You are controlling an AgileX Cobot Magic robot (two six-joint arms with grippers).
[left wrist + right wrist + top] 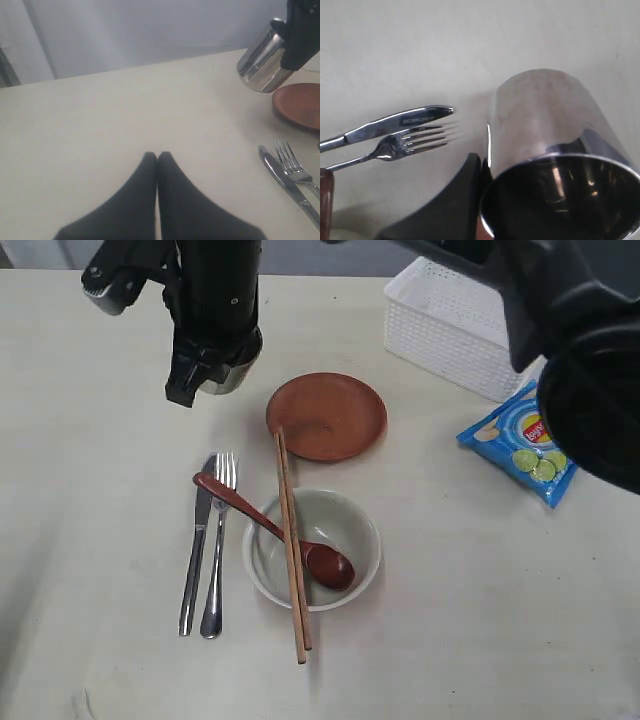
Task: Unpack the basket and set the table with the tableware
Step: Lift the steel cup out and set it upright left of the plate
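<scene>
My right gripper [205, 375] has reached across to the left of the brown plate [327, 415] and is shut on the rim of the shiny steel cup [232, 375], which hangs tilted over the table [100, 490]. In the right wrist view one finger [465, 185] presses the cup [545, 145] from outside; the other is hidden inside it. The knife [197, 550] and fork [218, 540] lie side by side nearer the front. A dark spoon [270, 525] and chopsticks [292, 550] rest across the off-white bowl [312, 548]. My left gripper [157, 155] is shut and holds nothing, well above bare table.
The white basket [450, 330] stands at the back right. A blue snack packet [520, 445] lies in front of it. A large blurred black arm part [590, 360] covers the upper right corner of the exterior view.
</scene>
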